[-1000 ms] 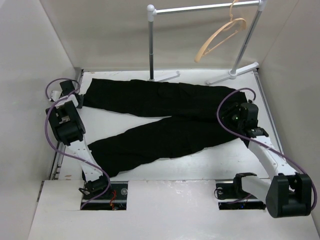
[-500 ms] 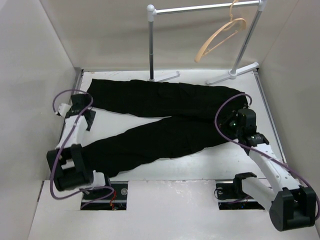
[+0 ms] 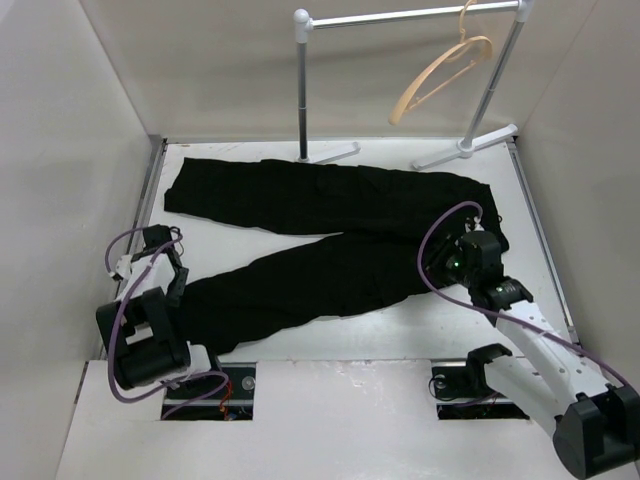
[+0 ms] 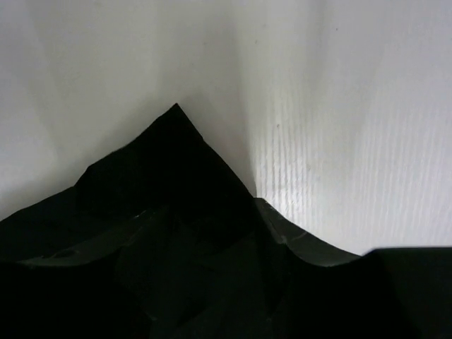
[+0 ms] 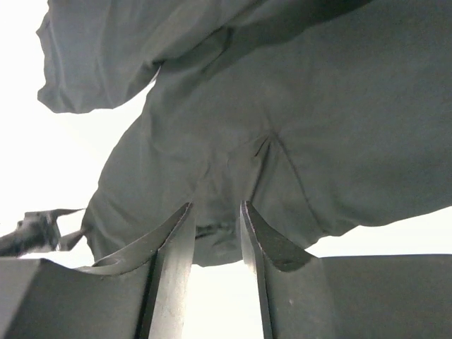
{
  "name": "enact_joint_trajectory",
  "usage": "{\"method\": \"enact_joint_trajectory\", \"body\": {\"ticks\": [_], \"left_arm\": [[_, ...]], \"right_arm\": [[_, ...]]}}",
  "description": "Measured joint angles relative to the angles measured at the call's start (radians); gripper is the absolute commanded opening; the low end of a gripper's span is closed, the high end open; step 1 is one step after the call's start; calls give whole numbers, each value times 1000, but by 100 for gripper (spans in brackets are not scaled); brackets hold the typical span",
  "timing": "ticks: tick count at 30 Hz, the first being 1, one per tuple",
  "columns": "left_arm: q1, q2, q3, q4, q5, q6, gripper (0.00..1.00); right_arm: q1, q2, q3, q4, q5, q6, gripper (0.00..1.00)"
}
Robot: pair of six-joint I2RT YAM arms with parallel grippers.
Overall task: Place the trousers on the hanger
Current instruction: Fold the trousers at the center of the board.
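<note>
The black trousers (image 3: 330, 235) lie flat across the white table (image 3: 400, 325), waist at the right, two legs running left. The tan wooden hanger (image 3: 440, 70) hangs on the rail at the back right. My left gripper (image 3: 172, 282) is low at the cuff end of the near leg; in the left wrist view dark cloth (image 4: 176, 212) fills the lower frame and the fingers cannot be made out. My right gripper (image 3: 455, 262) is over the waist end. In the right wrist view it (image 5: 215, 206) is open a little, with the edge of the trousers (image 5: 282, 106) just past the fingertips.
The white metal rail stand (image 3: 400, 17) stands at the back, with its pole (image 3: 302, 100) and feet (image 3: 465, 148) beside the far leg. Pale walls (image 3: 70, 150) close in the table on the left, back and right.
My left arm has swung from the far leg's cuff towards the near edge, down to the near leg's cuff. My right arm has moved nearer and left, lower over the waist.
</note>
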Motion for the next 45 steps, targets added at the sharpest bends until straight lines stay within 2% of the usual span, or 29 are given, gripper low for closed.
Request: {"method": "enact_joint_trajectory", "body": {"ticks": [4, 6, 9, 13, 14, 16, 18, 21, 24, 25, 27, 28, 31, 34, 37, 41, 45], "left_arm": [[0, 60, 8, 74, -30, 8, 11], [-3, 86, 22, 110, -37, 12, 4], [-7, 159, 88, 135, -33, 11, 2], [-32, 340, 300, 133, -19, 19, 4], [-42, 388, 373, 124, -19, 26, 7], [-58, 483, 523, 115, -21, 41, 22], [-69, 568, 666, 113, -19, 53, 32], [-82, 610, 739, 119, -16, 66, 42], [-81, 573, 682, 118, -16, 76, 43], [-77, 541, 633, 122, -16, 79, 43], [-63, 455, 520, 120, -11, 79, 40], [-51, 398, 455, 117, -7, 80, 39], [-12, 207, 282, 101, 3, 78, 39], [35, 6, 130, 91, 18, 71, 41], [85, -134, 17, 67, 49, 66, 44], [129, -181, -82, 57, 101, 62, 47], [158, -180, -124, 66, 134, 58, 46]], "right_arm": [[21, -19, -11, -3, -8, 0, 40], [22, -27, -13, -8, -7, 1, 40], [10, -43, -13, -15, -5, 1, 40], [-79, -44, -13, -15, 0, 1, 43], [-104, -36, -13, -15, 5, 2, 46], [-144, -19, -13, -16, 14, 5, 55], [-170, -8, -13, -23, 23, 5, 60], [-194, -11, -10, -47, 36, 5, 62], [-199, -29, -9, -71, 49, 4, 56], [-199, -41, -9, -81, 51, 3, 49], [-193, -64, -9, -97, 55, 2, 28], [-189, -75, -9, -103, 56, 0, 22], [-160, -113, -10, -129, 60, 3, 16], [-140, -157, -25, -149, 60, 3, 18], [-136, -190, -48, -172, 59, 1, 31], [-113, -207, -59, -203, 62, 2, 50], [-89, -194, -59, -209, 62, 5, 58]]}}
